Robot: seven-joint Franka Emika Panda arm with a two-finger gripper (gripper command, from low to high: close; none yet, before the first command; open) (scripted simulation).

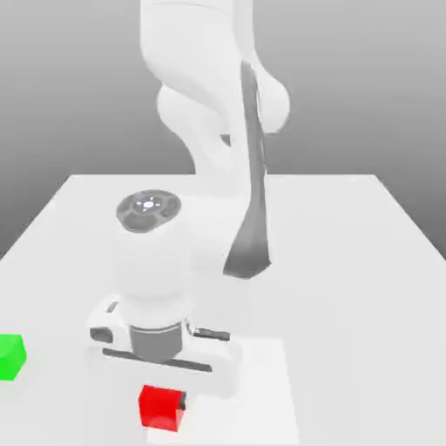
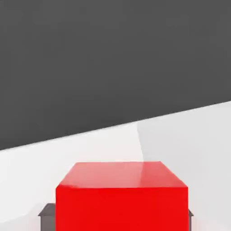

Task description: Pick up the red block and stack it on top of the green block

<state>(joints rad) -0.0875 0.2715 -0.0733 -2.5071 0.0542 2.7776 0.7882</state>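
The red block sits low on the white table near the front edge, and in the hand view the red block is very close. My gripper stands straight above it, pointing down, with its hand just over the cube's top. A dark finger presses on the block's side toward the exterior view's right. Grey pads show against both sides of the cube, so the gripper is shut on it. The green block rests apart on the table at the exterior view's far left.
The white table stretches back and toward the exterior view's right. The arm's white links rise behind the hand. A paler patch lies on the table beside the red block.
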